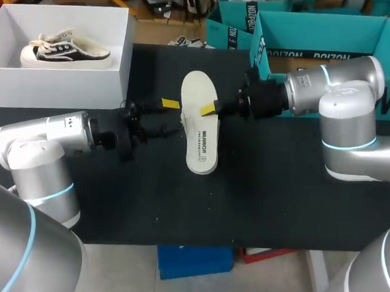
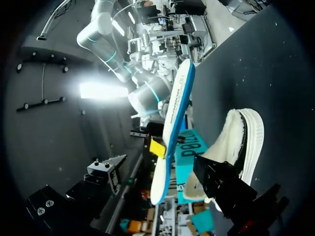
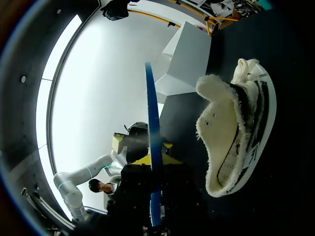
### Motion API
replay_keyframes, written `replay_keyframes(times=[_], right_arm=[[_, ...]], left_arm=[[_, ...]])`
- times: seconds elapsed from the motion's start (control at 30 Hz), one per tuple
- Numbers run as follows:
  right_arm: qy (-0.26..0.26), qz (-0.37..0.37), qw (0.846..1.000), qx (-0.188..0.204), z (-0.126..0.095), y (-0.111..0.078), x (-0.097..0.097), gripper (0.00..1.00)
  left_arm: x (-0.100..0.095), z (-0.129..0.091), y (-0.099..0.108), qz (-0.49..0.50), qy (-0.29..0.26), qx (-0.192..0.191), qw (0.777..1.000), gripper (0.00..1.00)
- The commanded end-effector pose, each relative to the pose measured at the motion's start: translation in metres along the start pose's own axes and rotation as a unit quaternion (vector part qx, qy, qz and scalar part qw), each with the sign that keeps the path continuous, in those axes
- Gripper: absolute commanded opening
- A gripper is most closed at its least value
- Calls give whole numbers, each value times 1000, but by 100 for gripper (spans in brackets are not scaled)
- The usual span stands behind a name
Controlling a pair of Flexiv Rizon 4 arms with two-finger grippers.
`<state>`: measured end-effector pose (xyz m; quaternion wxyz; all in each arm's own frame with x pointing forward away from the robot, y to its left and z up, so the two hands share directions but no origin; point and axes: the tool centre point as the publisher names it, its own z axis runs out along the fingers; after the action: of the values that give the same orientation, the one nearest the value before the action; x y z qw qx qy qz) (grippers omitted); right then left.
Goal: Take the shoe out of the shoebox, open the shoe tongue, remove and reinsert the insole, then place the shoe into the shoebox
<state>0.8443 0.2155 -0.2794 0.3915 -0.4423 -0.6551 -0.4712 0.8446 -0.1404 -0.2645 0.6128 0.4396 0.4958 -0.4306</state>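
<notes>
Grey robot arms filled the lower corners of the head view, the left arm (image 1: 42, 156) and right arm (image 1: 355, 123) both reaching toward mid-frame. Between them, a cream foam insole (image 1: 199, 130) with a blue underside hung above the black counter (image 1: 278, 197). The right gripper (image 1: 210, 109) had its fingers clamped on one long edge. The left gripper (image 1: 169, 116) hovered just beside the other edge, fingers apart. A white fleece-lined sneaker (image 3: 241, 128) lay on the counter near the insole, hidden in the head view. At upper left, a white cardboard shoebox (image 1: 59, 88) held a second sneaker (image 1: 65, 49). Shoe out and insole removed, apparently; reinsertion and boxing remained.
</notes>
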Motion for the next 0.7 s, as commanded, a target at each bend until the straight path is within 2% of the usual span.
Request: replay_keyframes(times=[0.03, 0.13, 0.3, 0.47, 0.63, 0.67, 0.7], right_arm=[[-1, 0, 1000, 0, 2, 0, 0, 0], [-1, 0, 1000, 0, 2, 0, 0, 0], [-1, 0, 1000, 0, 2, 0, 0, 0], [-1, 0, 1000, 0, 2, 0, 0, 0], [-1, 0, 1000, 0, 2, 0, 0, 0], [-1, 0, 1000, 0, 2, 0, 0, 0], [-1, 0, 1000, 0, 2, 0, 0, 0]], left_arm=[[3, 10, 3, 2, 1, 7, 1000, 55], [4, 15, 3, 3, 4, 14, 1000, 63], [6, 21, 4, 3, 5, 18, 1000, 49], [8, 25, 6, 1, 7, 21, 1000, 44], [8, 31, 6, 0, 7, 25, 1000, 46], [8, 32, 6, 1, 8, 26, 1000, 44], [8, 32, 6, 2, 8, 27, 1000, 38]])
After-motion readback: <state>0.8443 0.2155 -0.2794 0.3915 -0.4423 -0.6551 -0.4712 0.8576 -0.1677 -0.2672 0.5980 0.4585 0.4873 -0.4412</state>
